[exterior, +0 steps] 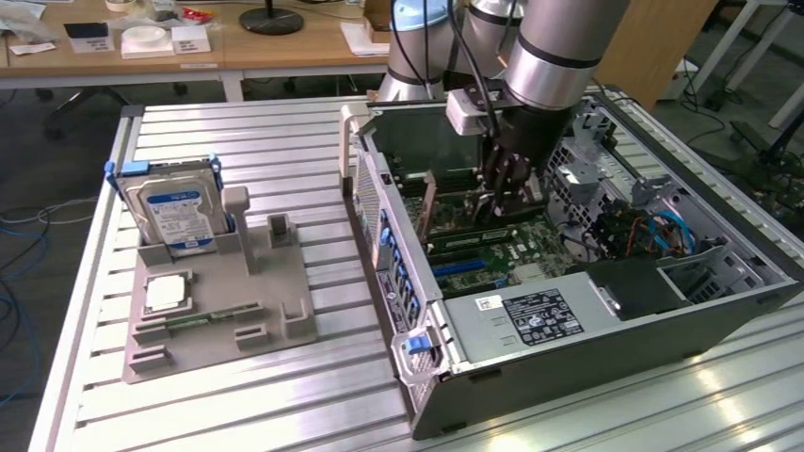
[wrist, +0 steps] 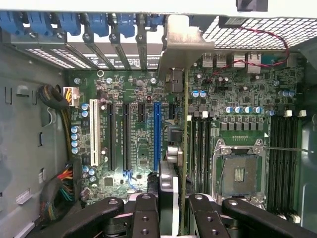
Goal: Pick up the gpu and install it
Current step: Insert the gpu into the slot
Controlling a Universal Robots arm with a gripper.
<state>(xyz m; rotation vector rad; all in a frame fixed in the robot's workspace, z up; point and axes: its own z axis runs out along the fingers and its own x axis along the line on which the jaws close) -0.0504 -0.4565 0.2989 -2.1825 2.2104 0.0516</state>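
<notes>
Exterior view: your arm reaches down into the open computer case [exterior: 590,311] on the ribbed worktop [exterior: 251,405], with the gripper [exterior: 503,202] low over the motherboard [exterior: 503,254]. In the wrist view, your jaws are clenched on the gpu [wrist: 184,148], held edge-on between the fingers [wrist: 144,218] above the board, its metal bracket [wrist: 185,39] up against the rear slot openings. On the exterior view's left, the grey fixture [exterior: 220,306] holds the hard drive [exterior: 176,212].
</notes>
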